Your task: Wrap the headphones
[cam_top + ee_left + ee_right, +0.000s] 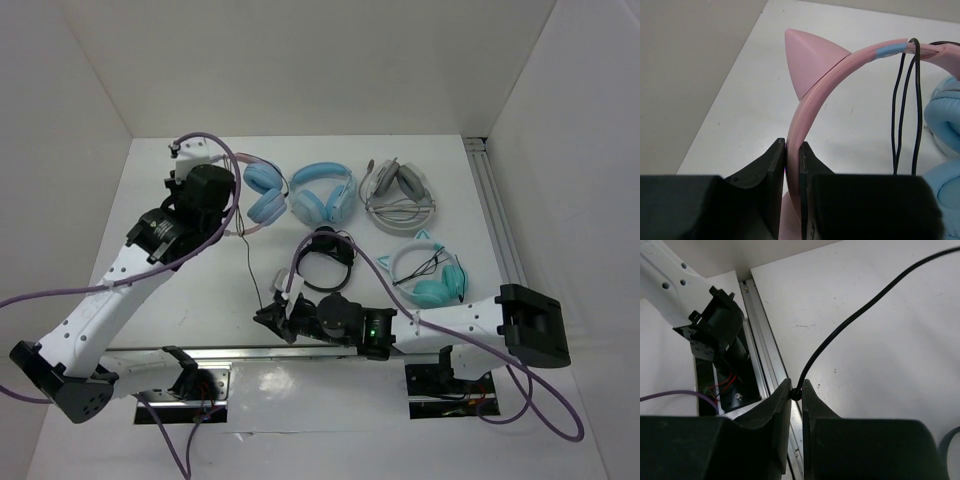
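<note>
Clearly, the pink headband (840,62) of the cat-ear headphones (264,192), found in the upper left of the top view, is pinched by the left gripper (792,150), probably so that the pair is anchored. The thin black cable (850,322) is clamped by the right gripper (796,390) at lower centre, seemingly to be drawn taut for winding. Cable strands hung over the headband are shown most clearly by the left wrist view.

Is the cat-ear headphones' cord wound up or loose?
Mostly loose: cable strands loop over the headband; the rest hangs above the table to the right end effector pinching it.
</note>
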